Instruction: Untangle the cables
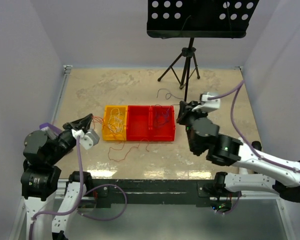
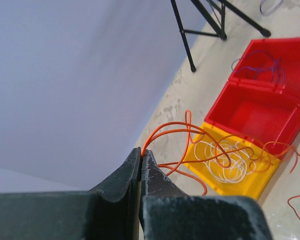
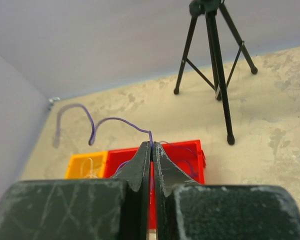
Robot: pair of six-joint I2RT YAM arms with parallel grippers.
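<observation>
From the top, three bins sit in a row in the middle of the table [image 1: 90,90]: a yellow bin [image 1: 108,136] and two red bins [image 1: 150,138]. The left gripper [image 1: 90,119] is at 9 o'clock from the yellow bin, just beside it. The right gripper [image 1: 182,113] is at 3 o'clock from the red bins, close to them. Thin white cables [image 1: 117,122] curl inside the yellow bin. A loose orange cable [image 1: 121,150] lies on the table at 6 o'clock from the yellow bin. A black stand [image 1: 186,62] is at 12 o'clock, at the far side of the table.

From the left wrist, the left gripper [image 2: 141,153] is pinched tight on the orange cable [image 2: 176,131]. The cable runs from the tips toward 3 o'clock and loops over the yellow bin [image 2: 250,189] and the white cables [image 2: 225,161].

From the right wrist, the right gripper [image 3: 151,147] is pinched tight on a thin purple cable [image 3: 115,120]. The cable curves up and away toward 10 o'clock. The red bins [image 3: 192,150] show just past the tips.
</observation>
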